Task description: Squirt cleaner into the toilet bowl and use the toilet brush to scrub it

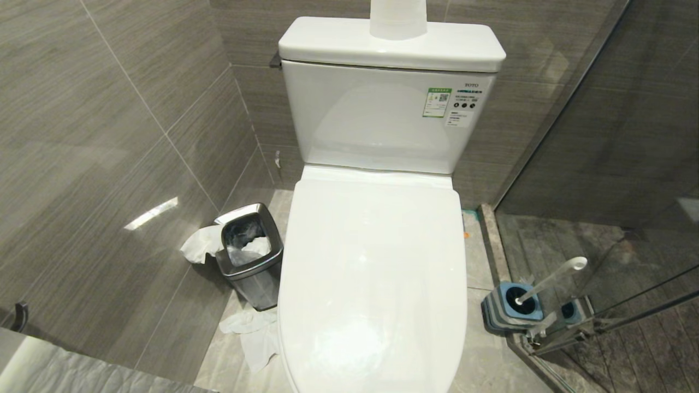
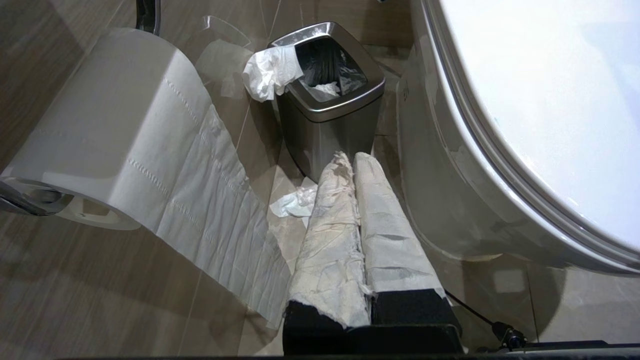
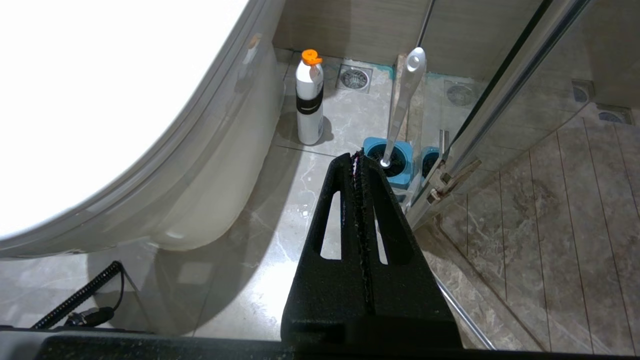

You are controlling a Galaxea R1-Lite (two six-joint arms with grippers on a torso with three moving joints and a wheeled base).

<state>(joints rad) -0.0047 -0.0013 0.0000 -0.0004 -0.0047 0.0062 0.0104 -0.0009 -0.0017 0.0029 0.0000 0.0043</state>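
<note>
Your robot faces a toilet whose lid (image 1: pixel 371 273) is down over the toilet bowl (image 2: pixel 450 200), so nothing can go in until it is lifted. Both arms hang low at the robot's sides, outside the head view. The left gripper (image 2: pixel 350 165), its jaws wrapped in white paper and pressed together on nothing, points at the steel waste bin (image 2: pixel 327 95) on the floor left of the bowl, with a toilet paper roll (image 2: pixel 115 130) on the wall to its left. The right gripper (image 3: pixel 357 162), jaws closed and empty, points along the floor on the bowl's right. Just beyond its tip stands the toilet brush (image 3: pixel 405 95), upright in its blue-topped holder (image 3: pixel 395 162) against the glass shower door, probably parked there within easy reach. A white bottle with an orange cap (image 3: pixel 309 100), likely the cleaner, stands farther off beside the toilet's base, apart from both jaws.
</note>
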